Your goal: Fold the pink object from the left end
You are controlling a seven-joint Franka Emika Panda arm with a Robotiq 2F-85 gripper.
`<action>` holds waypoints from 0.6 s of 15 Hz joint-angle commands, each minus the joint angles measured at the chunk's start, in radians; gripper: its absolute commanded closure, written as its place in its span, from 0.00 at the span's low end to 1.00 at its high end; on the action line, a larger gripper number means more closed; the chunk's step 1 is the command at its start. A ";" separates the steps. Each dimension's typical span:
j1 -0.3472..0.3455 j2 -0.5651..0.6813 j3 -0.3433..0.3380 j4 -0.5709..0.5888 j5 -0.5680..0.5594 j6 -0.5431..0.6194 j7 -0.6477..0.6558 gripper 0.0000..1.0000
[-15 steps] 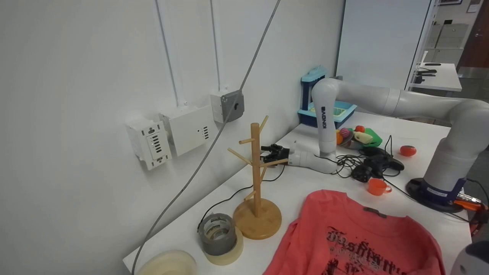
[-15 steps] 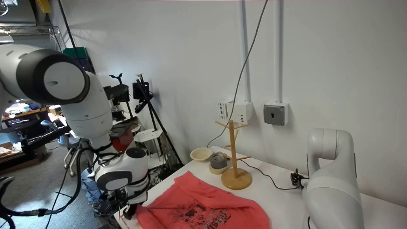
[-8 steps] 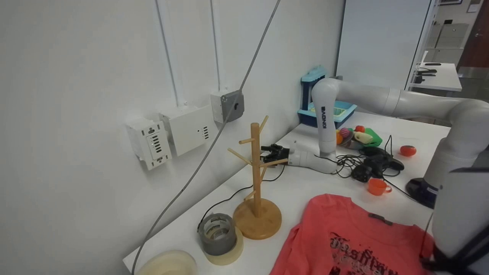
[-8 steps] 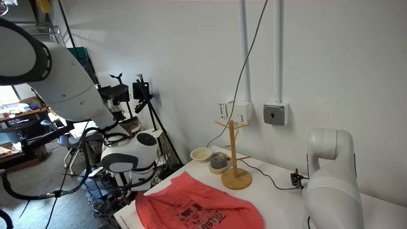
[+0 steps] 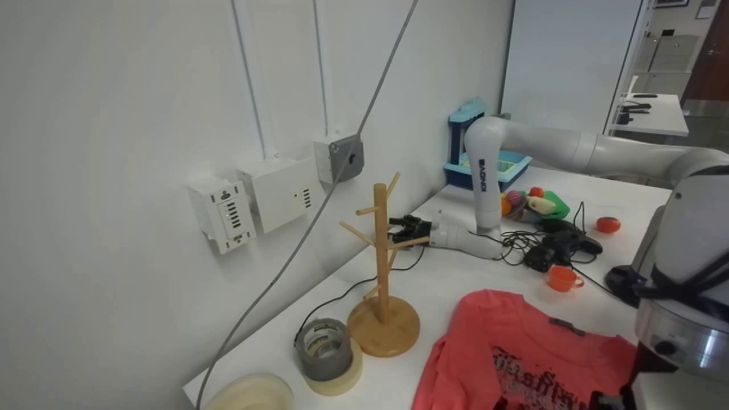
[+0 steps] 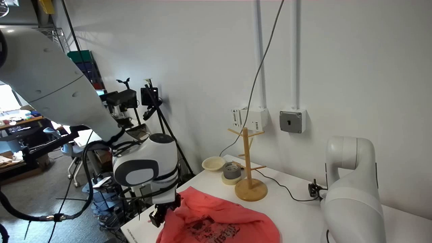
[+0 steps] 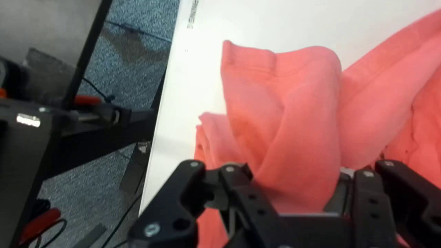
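The pink object, a salmon-pink shirt (image 5: 529, 330) with dark lettering, spreads over the white table; its lower part runs out of both exterior views (image 6: 253, 222). In the wrist view, the near part of the shirt (image 7: 303, 113) is bunched and folded up, with cloth running down between the black fingers of my gripper (image 7: 294, 175). The jaws are shut on this cloth, which hides their tips. An exterior view has the gripper (image 6: 165, 212) at the shirt's left edge, low over the table. Only a cut-off bit of it shows at the bottom right of the opposite angle.
Behind the shirt stand a wooden mug tree (image 5: 382, 256), tape rolls (image 5: 324, 364) and a pale bowl (image 5: 250, 393). An orange cup (image 5: 562, 279), cables and another robot arm (image 5: 564, 148) lie beyond. The table's edge (image 7: 155, 144) passes just left of the cloth.
My gripper has moved inward over the table from the left end, and the shirt's left edge has come along with it, the cloth shifting and bunching. The arm now takes up more of an exterior view.
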State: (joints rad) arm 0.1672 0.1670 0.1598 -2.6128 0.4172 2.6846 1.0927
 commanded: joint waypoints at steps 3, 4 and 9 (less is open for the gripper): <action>0.292 -0.019 -0.382 -0.049 -0.451 0.080 0.366 1.00; 0.352 0.004 -0.460 -0.025 -0.536 0.073 0.437 1.00; 0.497 0.008 -0.662 0.036 -0.922 -0.036 0.761 1.00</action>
State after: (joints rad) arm 0.6118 0.1774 -0.4373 -2.6084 -0.3492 2.7122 1.7026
